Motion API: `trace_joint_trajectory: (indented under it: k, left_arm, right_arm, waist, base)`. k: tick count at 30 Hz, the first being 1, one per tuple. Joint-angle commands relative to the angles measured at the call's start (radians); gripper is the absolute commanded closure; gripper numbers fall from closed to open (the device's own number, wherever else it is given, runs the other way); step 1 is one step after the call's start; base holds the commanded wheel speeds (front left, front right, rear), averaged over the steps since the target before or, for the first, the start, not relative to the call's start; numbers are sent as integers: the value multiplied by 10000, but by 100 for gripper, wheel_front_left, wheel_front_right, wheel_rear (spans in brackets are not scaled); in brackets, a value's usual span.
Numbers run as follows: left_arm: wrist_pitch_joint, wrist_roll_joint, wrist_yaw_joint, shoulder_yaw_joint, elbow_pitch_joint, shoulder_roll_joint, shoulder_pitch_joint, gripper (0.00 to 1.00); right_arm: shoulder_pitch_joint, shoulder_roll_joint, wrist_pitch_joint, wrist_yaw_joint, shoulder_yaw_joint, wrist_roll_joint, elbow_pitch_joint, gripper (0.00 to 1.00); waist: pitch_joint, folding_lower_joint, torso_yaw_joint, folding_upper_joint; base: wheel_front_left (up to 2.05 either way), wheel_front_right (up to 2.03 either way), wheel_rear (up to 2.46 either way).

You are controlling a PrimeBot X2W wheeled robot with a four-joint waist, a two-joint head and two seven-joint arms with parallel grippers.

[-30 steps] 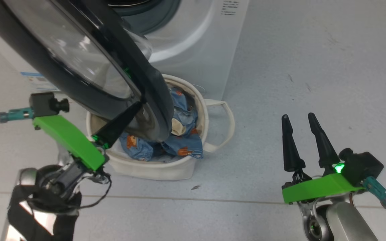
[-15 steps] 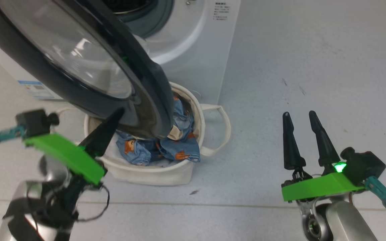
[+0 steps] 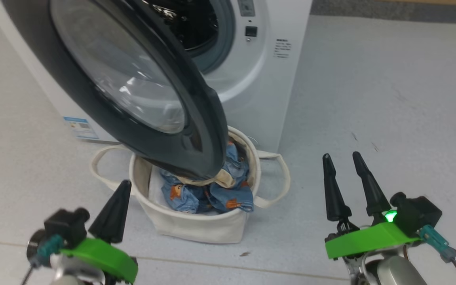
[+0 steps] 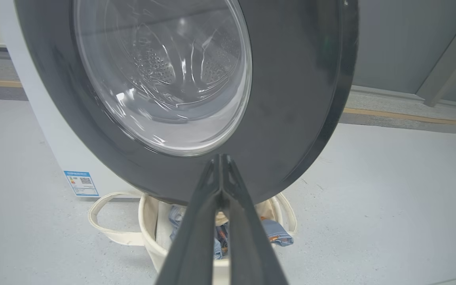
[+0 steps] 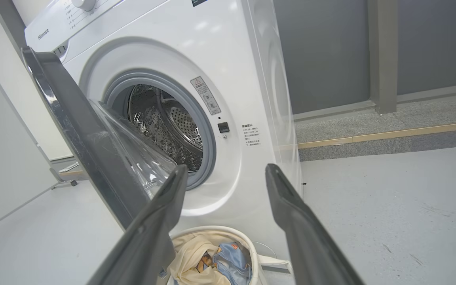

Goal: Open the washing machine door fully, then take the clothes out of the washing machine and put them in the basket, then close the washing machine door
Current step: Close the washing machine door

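The white washing machine (image 3: 259, 79) stands at the top, its grey-rimmed drum mouth (image 5: 164, 126) uncovered. The black washing machine door (image 3: 93, 91) hangs partly open, swung out over the basket (image 3: 196, 229). The cream basket sits on the floor against the washer's front and holds the blue bear-print clothes (image 3: 220, 198). My left gripper (image 3: 124, 184) is shut with nothing in it, low at the left, apart from the door and pointing at its lower rim (image 4: 291, 99). My right gripper (image 3: 342, 156) stands open and holds nothing, right of the basket.
Grey floor stretches to the right of the washer, with a seam line (image 3: 291, 271) across the front. A blue label (image 3: 79, 127) sits low on the washer. Behind it are a grey wall, a pillar (image 5: 382, 55) and a kerb with a wooden strip (image 5: 390, 135).
The camera has shifted, bringing more of the washer into view. My left gripper has drawn back and down from the door's lower rim, which it touched a second ago. The right gripper has stayed open.
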Motion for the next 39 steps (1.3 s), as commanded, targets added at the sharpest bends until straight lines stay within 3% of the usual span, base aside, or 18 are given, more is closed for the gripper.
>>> trace_joint_trajectory:
  k: [1, 5, 6, 7, 9, 19, 30, 31, 32, 39]
  left_arm:
    - [-222, 183, 129, 315, -249, 222, -178, 100]
    - [-846, 700, 570, 140, -201, 55, 153, 100]
    - [-975, 769, 672, 117, -185, -9, 227, 92]
    - [-1075, 837, 751, 75, -156, -60, 298, 49]
    - [-1236, 986, 894, -1, -77, -121, 412, 0]
    - [-1808, 1344, 1535, -23, 194, -544, 490, 0]
    - [-1950, 1409, 1636, -88, 43, -658, 535, 0]
    - [-1951, 1412, 1627, -126, 49, -683, 510, 0]
    - [-1953, 1415, 1626, -157, 64, -706, 491, 0]
    - [-1967, 1425, 1610, -331, 157, -849, 352, 0]
  right_arm:
    - [-74, 69, -122, 2, 263, -32, -319, 0]
    - [19, 89, -122, 2, 336, -46, -297, 0]
    - [29, 92, -122, 2, 351, -57, -281, 0]
    - [36, 97, -122, 2, 366, -64, -261, 0]
    - [52, 107, -122, 2, 392, -75, -205, 0]
    - [100, 139, -122, 2, 505, -231, 56, 0]
    - [-36, 137, -122, 2, 711, -256, 17, 0]
    - [-90, 126, -122, 2, 759, -252, -52, 83]
    - [-159, 99, -122, 2, 879, -240, -124, 100]
    - [-770, -195, -122, 2, 1930, -150, -388, 100]
  waist:
    - [-160, 0, 192, -1]
    - [-202, 0, 414, -1]
    - [-207, 0, 457, -1]
    - [-211, 0, 495, -1]
    - [-223, 0, 554, -1]
    - [-232, 0, 763, -1]
    - [-87, 0, 995, -1]
    - [-61, 0, 1051, -1]
    - [-41, 0, 1099, -1]
    - [191, 0, 1503, -1]
  base:
    - [0, 0, 0]
    - [0, 0, 0]
    - [0, 0, 0]
    - [0, 0, 0]
    - [0, 0, 0]
    - [0, 0, 0]
    - [0, 0, 0]
    - [0, 0, 0]
    - [0, 0, 0]
    - [0, 0, 0]
